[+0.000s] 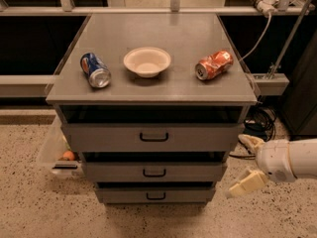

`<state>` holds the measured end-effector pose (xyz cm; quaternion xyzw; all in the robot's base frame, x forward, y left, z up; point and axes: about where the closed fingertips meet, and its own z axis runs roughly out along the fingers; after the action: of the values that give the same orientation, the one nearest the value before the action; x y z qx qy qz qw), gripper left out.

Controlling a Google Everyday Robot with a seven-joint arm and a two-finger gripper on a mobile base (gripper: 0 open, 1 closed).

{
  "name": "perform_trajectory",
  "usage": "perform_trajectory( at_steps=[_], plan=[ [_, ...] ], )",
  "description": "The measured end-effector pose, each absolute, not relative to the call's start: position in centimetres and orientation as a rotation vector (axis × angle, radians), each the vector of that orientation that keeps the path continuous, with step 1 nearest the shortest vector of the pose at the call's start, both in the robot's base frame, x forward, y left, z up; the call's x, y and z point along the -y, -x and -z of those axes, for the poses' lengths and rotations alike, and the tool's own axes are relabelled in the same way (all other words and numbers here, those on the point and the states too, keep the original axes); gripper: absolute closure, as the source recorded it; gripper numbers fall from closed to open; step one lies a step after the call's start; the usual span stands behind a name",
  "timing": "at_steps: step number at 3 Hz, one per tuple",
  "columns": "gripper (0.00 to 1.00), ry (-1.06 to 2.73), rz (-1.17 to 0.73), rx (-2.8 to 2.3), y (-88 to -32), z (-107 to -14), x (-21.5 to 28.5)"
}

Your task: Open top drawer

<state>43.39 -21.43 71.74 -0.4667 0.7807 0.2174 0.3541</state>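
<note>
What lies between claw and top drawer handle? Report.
Nothing: camera view shows only the top drawer's bare front between its handle and the open claw, lower right.
</note>
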Motion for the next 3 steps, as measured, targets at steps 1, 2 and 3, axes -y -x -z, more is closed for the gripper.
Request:
perform_trajectory(
  at_steps=[1,2,3],
  plan=[
    [0.00,1.228,-0.581,-1.931,-46.0,-71.9,18.8],
    [0.00,1.311,-0.578,-1.883,-49.4,-71.3,14.4],
    [0.00,1.318,-0.582,-1.881,-49.5,-71.3,14.0]
  ],
)
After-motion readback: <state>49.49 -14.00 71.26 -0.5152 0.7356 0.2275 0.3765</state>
